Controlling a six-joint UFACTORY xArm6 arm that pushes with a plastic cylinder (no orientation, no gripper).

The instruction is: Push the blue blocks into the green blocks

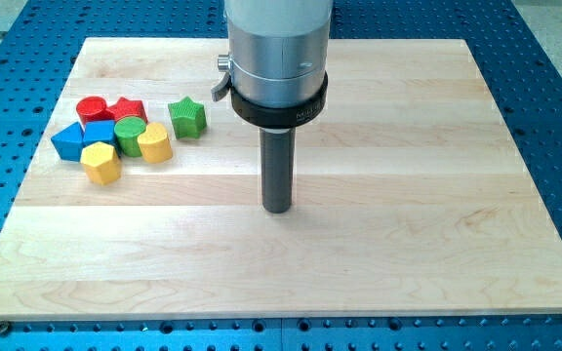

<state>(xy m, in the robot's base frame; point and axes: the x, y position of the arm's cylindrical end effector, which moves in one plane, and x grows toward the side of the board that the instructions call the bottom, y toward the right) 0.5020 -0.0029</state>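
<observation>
My tip (pixel 278 209) rests on the wooden board near its middle, well to the right of all the blocks. At the view's left is a tight cluster: a blue triangular block (pixel 65 141), a blue cube (pixel 99 132) touching it, and a green cylinder (pixel 129 136) right beside the blue cube. A green star (pixel 187 117) stands a little apart at the cluster's right. The tip touches no block.
In the same cluster are a red cylinder (pixel 92 108), a red star (pixel 126 108), a yellow hexagonal block (pixel 100 162) and a yellow block (pixel 154 142). The wooden board (pixel 408 244) lies on a blue perforated table (pixel 554 58).
</observation>
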